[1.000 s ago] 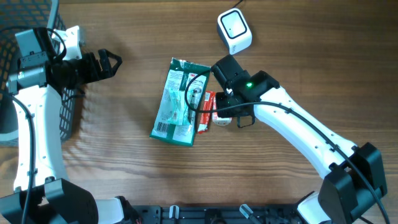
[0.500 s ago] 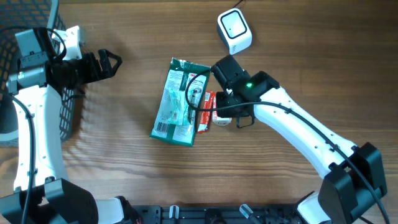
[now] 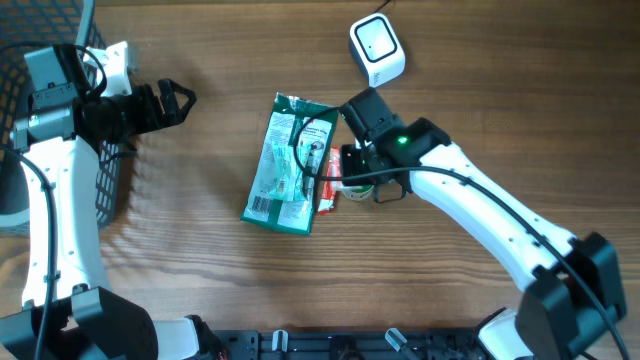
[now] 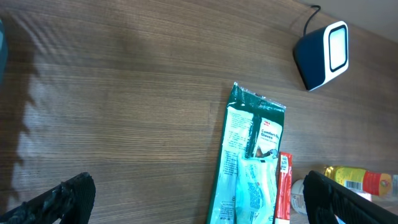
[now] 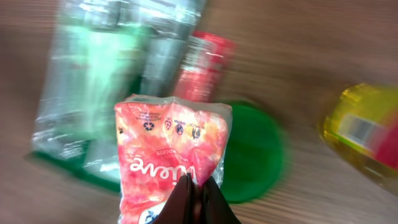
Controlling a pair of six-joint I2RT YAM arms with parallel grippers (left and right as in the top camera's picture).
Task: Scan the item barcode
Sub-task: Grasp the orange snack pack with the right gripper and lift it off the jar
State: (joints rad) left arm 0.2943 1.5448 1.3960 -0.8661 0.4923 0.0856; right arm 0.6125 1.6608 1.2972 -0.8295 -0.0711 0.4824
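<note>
The right gripper is pinched tight on the lower edge of a pink packet. It holds the packet at the middle of the tabletop, just to the right of a green pouch. Best to lift straight up, clear of the pile, with that thin edge grip so no print is covered; where the barcode sits I cannot tell. The film looks floppy, so go gently. The left gripper hangs spread wide near the left edge. Then face the print to the white scanner by the far edge.
</note>
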